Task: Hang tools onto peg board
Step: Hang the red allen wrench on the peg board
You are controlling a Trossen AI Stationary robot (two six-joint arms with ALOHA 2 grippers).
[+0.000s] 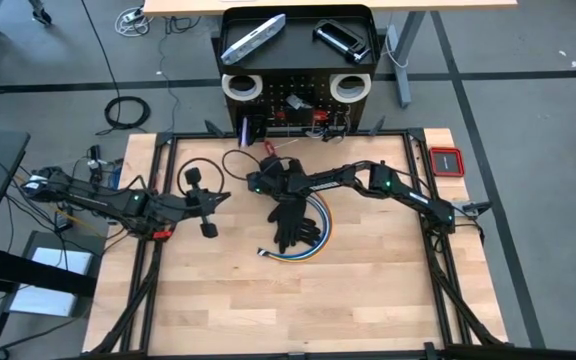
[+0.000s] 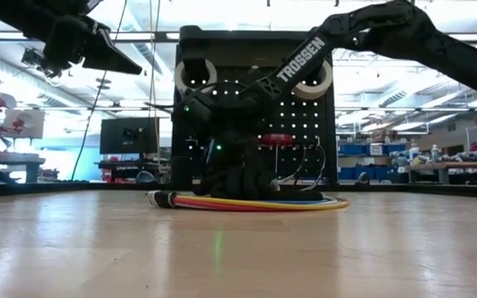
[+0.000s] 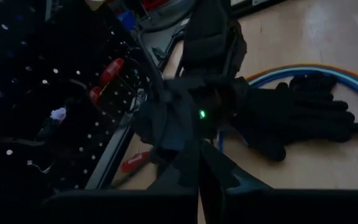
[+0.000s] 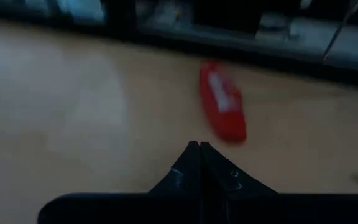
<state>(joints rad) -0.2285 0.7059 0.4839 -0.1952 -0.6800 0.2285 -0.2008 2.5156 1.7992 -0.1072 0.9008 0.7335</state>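
Note:
The black peg board [image 1: 298,100] stands at the table's far edge. Two white tape rolls [image 1: 241,86] [image 1: 349,86] hang on its front. A silver flat bar [image 1: 253,38] and a black clamp [image 1: 341,38] lie in its top tray. A red-handled tool [image 4: 222,109] lies flat on the wood near the board's foot. My right gripper [image 4: 199,148] is shut and empty just short of that tool, close to the tabletop. My left gripper [image 1: 220,198] hangs shut and empty above the table's left part, pointing at the right arm.
A pair of black gloves [image 1: 293,218] lies on a coil of coloured cable [image 2: 247,201] at mid-table, under the right arm. A thin black cable loop [image 1: 203,163] lies at far left. A red box [image 1: 446,161] sits off the far right corner. Bare wood fills the near half.

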